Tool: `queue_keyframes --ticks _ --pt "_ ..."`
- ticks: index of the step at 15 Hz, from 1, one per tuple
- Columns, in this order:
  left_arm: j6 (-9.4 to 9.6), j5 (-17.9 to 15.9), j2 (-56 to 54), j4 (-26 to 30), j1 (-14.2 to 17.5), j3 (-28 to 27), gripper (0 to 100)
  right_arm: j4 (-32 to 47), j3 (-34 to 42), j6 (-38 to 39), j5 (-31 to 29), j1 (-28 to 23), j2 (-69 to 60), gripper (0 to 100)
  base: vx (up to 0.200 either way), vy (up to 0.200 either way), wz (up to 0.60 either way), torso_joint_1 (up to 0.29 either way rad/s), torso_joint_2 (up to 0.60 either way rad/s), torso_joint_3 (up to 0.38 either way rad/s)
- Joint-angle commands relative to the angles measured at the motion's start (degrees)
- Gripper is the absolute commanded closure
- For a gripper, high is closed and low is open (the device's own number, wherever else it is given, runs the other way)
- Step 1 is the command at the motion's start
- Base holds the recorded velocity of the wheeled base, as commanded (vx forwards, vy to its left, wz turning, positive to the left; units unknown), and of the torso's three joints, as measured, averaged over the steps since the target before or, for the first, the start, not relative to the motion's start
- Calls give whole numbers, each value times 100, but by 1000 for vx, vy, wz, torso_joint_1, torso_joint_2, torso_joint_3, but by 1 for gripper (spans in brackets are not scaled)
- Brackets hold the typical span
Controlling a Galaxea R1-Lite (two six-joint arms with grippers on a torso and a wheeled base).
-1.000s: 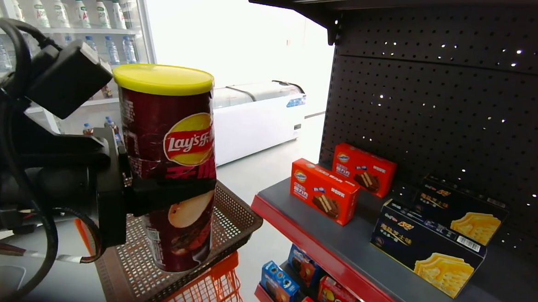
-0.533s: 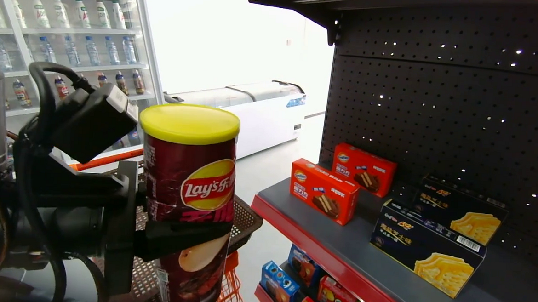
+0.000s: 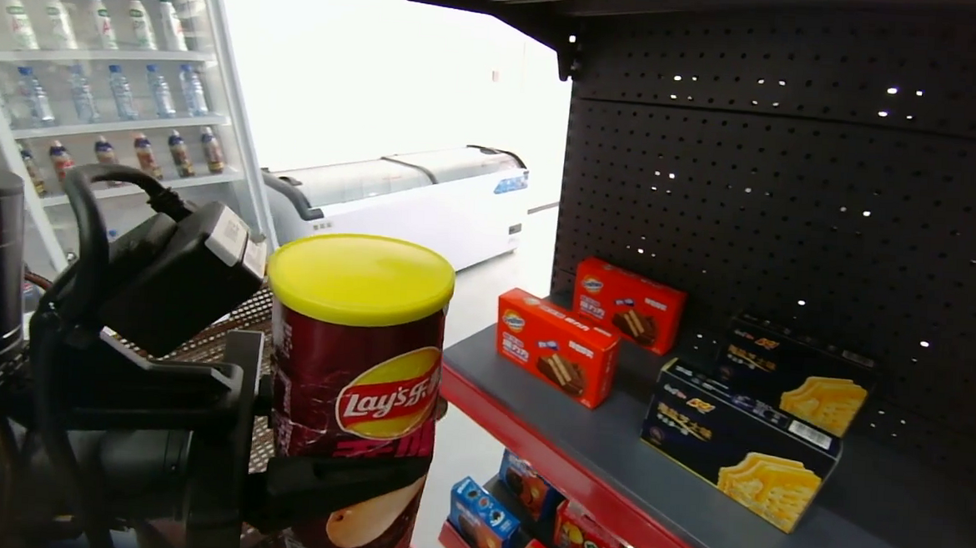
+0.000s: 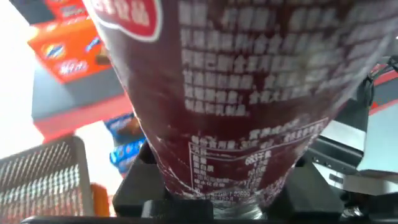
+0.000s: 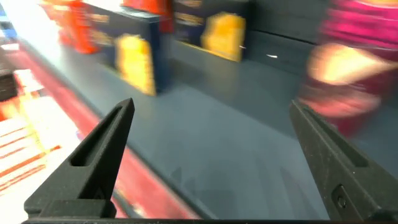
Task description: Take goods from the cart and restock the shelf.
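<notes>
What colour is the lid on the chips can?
Yellow. The lid on the chips can shows best in the head view.

A shop: stocked pegboard shelf (image 3: 884,529), drinks fridge (image 3: 86,129) (bottles (image 3: 157,90) in rows), chest freezer (image 3: 424,212).

A red-and-yellow logo (image 3: 387,392) is shown on the can (image 3: 357,334), just above the left gripper's (image 3: 342,477) jaws; finer print is illegible.

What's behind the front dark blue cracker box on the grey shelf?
A second dark blue box of the same kind, near the pegboard panel. The front box covers its lower part in the head view, but the right wrist view shows a gap between them.
</notes>
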Motion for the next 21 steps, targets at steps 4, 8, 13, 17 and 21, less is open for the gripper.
queue_keyframes --ticks 4,8,13,17,21 --pt "-1 -1 32 8 2 -39 100 -2 0 -1 8 2 -2 0 0 0 -600 1 2 2" --pt "-1 -18 50 -1 2 -57 100 -2 0 -1 8 2 -2 0 0 0 -300 2 2 1" --pt "-10 -36 41 -1 2 -57 100 -2 0 -1 8 2 -2 0 0 0 0 0 0 0" --pt "-10 -36 32 -1 19 -30 100 -2 0 -1 8 2 -2 0 0 0 -300 2 4 1" --pt "-10 -36 15 -1 37 -4 100 -2 0 -1 8 2 -2 0 0 0 -600 4 6 6"
